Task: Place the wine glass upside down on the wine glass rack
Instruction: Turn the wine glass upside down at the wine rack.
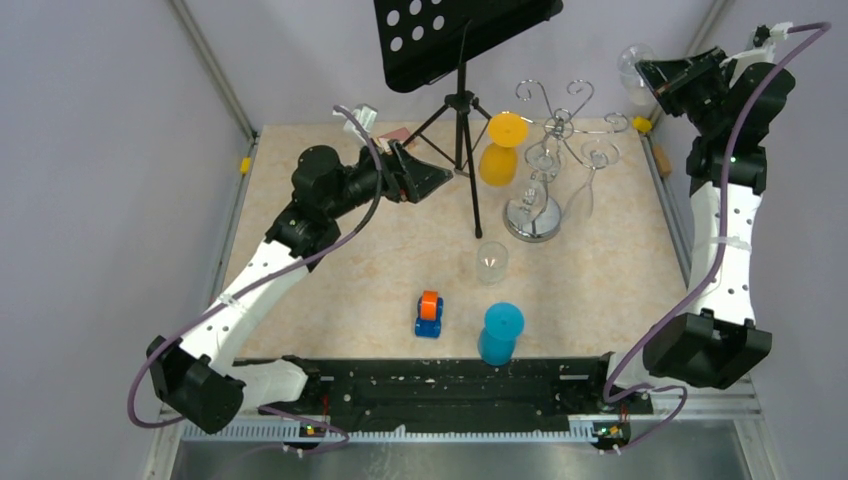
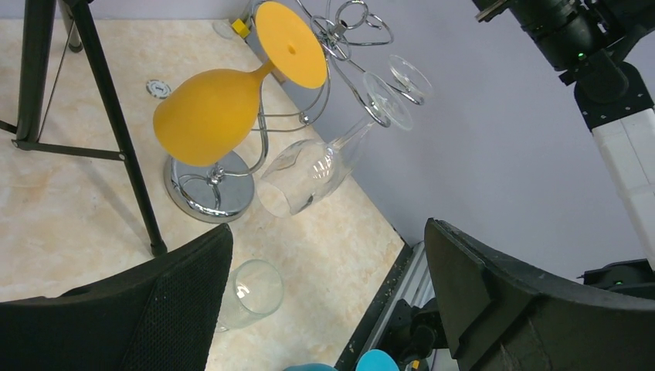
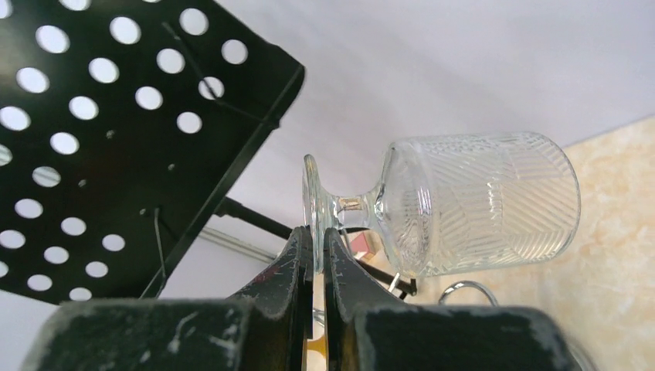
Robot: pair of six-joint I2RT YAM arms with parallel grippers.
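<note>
Wine glass (image 3: 479, 205), clear with a cut pattern, is in the air, held by the right jaws. In the right wrist view they are closed narrow on the rim of its round foot. The bowl lies on its side and points to the right of the frame. In the top view this glass is at the upper right, beside the hooks of the rack and not touching them.

On the counter (image 1: 330, 280), at lower centre of the top view, stands a blue cup (image 1: 500, 333). Just left of it is a blue and orange toy (image 1: 429, 314). Behind them a small clear tumbler (image 1: 491, 260) stands upright. The left jaws, left of centre, are spread wide and hold nothing; they point toward the rack.

Farther back, right of centre, the wine glass rack (image 1: 533, 215) stands on its round chrome base. 1 orange glass (image 1: 503, 148) hangs upside down on its left side. 1 clear glass (image 1: 582, 198) hangs on its right side, and 1 more (image 1: 540, 172) hangs between them. Farthest, at top centre, is a black music stand (image 1: 460, 35) on a tripod.
</note>
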